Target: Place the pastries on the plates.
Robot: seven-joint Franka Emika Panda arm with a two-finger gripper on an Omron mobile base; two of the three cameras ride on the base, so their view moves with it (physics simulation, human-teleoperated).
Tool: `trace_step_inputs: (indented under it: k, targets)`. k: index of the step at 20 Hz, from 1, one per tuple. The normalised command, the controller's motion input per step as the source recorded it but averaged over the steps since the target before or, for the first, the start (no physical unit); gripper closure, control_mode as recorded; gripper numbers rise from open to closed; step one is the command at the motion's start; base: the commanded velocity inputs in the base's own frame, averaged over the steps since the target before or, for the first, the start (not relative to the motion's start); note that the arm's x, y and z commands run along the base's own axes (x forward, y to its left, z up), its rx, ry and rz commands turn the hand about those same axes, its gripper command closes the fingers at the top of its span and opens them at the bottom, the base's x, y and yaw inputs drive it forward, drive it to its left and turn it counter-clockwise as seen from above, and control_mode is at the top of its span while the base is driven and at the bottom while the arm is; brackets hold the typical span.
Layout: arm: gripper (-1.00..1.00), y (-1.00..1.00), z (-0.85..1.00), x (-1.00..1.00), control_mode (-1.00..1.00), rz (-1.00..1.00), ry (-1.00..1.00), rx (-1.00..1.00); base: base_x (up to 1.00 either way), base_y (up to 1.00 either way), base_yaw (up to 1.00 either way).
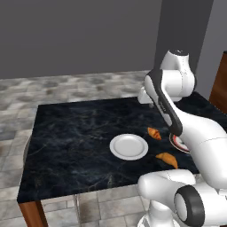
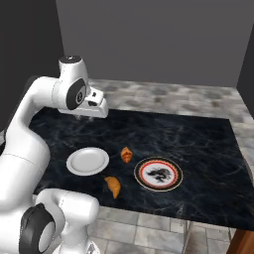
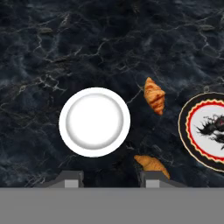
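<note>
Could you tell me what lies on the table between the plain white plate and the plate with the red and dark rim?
A small golden-orange croissant lies on bare black marble between them, touching neither, seen in the right base view.

The white arm (image 2: 30, 124) bends up high. Its gripper (image 3: 109, 177) points straight down. The jaws are wide apart and hold nothing.

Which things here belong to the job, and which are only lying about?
For the job:
- white plate
- patterned plate
- far croissant
- near croissant
- end effector, high above the table, open

Only there:
- black marble table
- tiled floor
</note>
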Motion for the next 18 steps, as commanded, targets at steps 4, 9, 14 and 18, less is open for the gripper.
trace_step_inputs:
  k: [4,9,14,18]
  targets:
    - [-1.0,-0.02,-0.01,-0.14,-1.0,0.0,0.0,0.0,0.0,0.0,0.0]
    - [-1.0,-0.09,-0.15,-0.3,-1.0,0.0,0.0,0.0,0.0,0.0,0.0]
    - [-1.0,-0.17,-0.17,-0.25,-1.0,0.0,0.0,0.0,0.0,0.0,0.0]
    - [-1.0,-0.15,-0.13,-0.18,-1.0,0.0,0.0,0.0,0.0,0.0,0.0]
